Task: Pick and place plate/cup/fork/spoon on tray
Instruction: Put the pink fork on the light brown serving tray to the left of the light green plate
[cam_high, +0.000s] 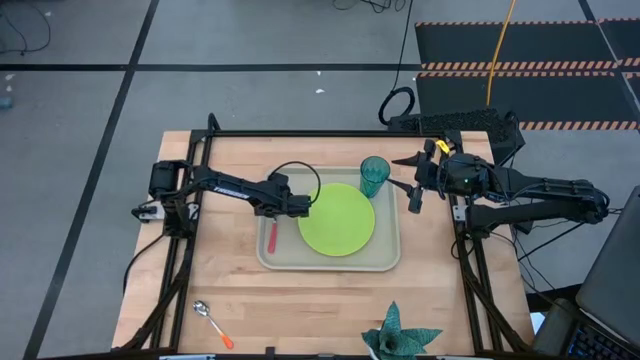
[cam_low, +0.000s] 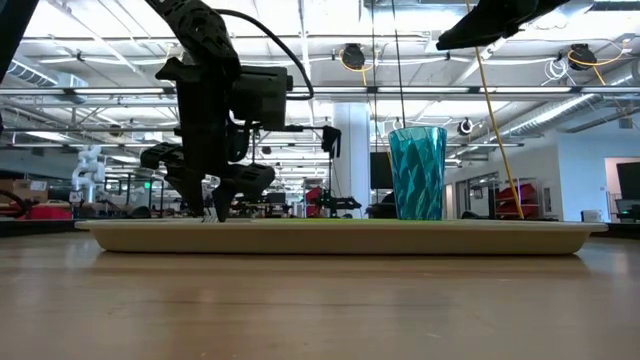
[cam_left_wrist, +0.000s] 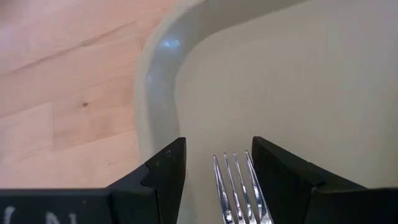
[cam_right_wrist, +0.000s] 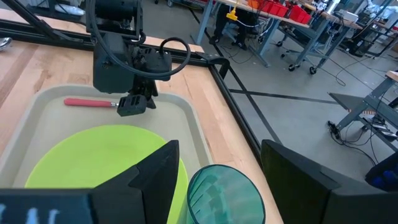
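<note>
The fork (cam_high: 272, 238) lies on the left part of the tray (cam_high: 330, 266), its red handle (cam_right_wrist: 87, 102) toward the near edge. My left gripper (cam_high: 278, 212) is open and points down over the fork's far end. Its fingers stand on either side of the tines (cam_left_wrist: 239, 186) just above the tray floor (cam_left_wrist: 280, 74). The lime-green plate (cam_high: 337, 220) lies in the tray's middle. The teal cup (cam_high: 375, 176) stands upright in the far right corner. My right gripper (cam_high: 410, 178) is open and empty, raised to the right of the cup (cam_right_wrist: 224, 196). The spoon (cam_high: 212, 322) lies on the table at the near left.
A spiky teal leafy object (cam_high: 400, 340) sits at the table's near edge, right of centre. In the low view my left gripper (cam_low: 220, 210) reaches down to the tray (cam_low: 330, 238) and my right gripper (cam_low: 480, 30) hangs above the cup (cam_low: 417, 172).
</note>
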